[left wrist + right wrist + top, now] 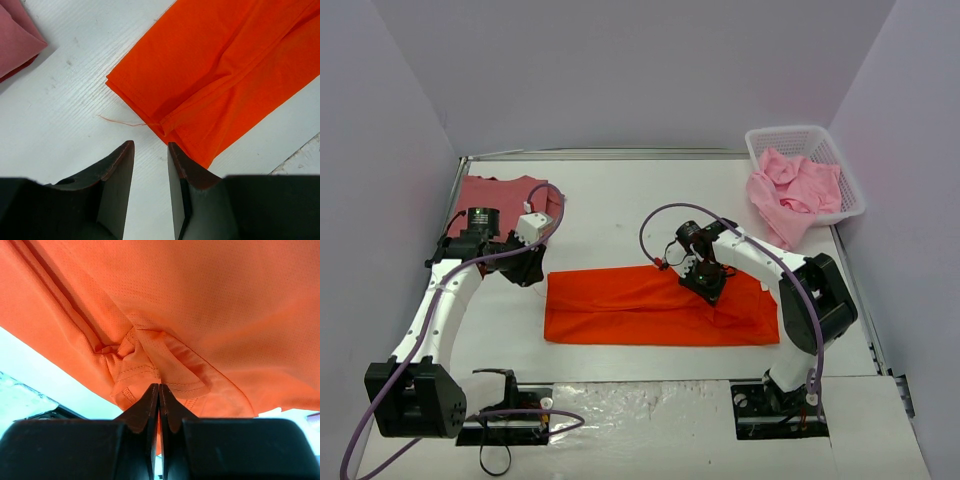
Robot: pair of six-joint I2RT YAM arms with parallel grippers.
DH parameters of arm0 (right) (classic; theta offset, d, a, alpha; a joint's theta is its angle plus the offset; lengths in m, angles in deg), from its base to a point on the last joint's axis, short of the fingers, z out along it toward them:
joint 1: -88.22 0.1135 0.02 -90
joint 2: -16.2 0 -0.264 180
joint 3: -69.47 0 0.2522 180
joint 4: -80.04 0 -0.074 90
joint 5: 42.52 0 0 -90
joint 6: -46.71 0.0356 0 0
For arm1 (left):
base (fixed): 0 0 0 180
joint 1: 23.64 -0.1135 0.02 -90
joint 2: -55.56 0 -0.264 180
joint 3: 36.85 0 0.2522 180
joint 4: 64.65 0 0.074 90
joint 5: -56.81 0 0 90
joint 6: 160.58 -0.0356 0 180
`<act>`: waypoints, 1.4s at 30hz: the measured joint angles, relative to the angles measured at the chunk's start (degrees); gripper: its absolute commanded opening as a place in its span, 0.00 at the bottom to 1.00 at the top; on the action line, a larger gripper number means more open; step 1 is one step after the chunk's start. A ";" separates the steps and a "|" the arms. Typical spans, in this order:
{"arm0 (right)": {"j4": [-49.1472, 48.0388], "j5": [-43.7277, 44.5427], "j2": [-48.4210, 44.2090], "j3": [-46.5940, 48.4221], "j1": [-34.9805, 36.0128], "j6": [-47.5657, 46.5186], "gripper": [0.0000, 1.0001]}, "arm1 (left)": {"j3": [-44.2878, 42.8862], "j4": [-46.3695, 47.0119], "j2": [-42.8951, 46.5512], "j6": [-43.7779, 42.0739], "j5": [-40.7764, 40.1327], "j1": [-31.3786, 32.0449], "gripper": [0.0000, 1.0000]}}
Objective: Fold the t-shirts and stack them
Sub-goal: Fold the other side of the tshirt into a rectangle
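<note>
Currently: orange shirt [620, 312] lay as long folded strip, long axis left-right across table [620, 205] centre. Right gripper [159, 388] sat on strip's right part, jaws pressed together at bunched hem; cloth caught between or not, could not tell. Left gripper [150, 147] hung off strip's left end, jaws part spread, empty; end corner just ahead, slightly right of gap. Left arm nearer that end. Judged: next fold needs left jaws on it. Farther: rose shirt [495, 190] far left; pink shirts [798, 188] in basket [790, 132] far right.

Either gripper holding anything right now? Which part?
Right gripper is shut on the orange shirt, apparently pinching a bunched, hemmed fold. Left gripper is open, holding nothing.
</note>
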 measured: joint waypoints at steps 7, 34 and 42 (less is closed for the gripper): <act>0.13 -0.11 0.00 0.00 0.26 0.07 0.23 | 0.00 0.00 0.00 0.00 0.02 0.00 0.32; 1.09 -1.14 -3.98 -4.02 -0.87 1.11 0.31 | 0.00 0.00 0.00 -0.37 0.22 0.00 0.32; 0.48 -1.27 -1.42 -4.02 -1.01 1.11 0.30 | 0.00 0.00 0.00 -0.66 0.22 0.00 0.32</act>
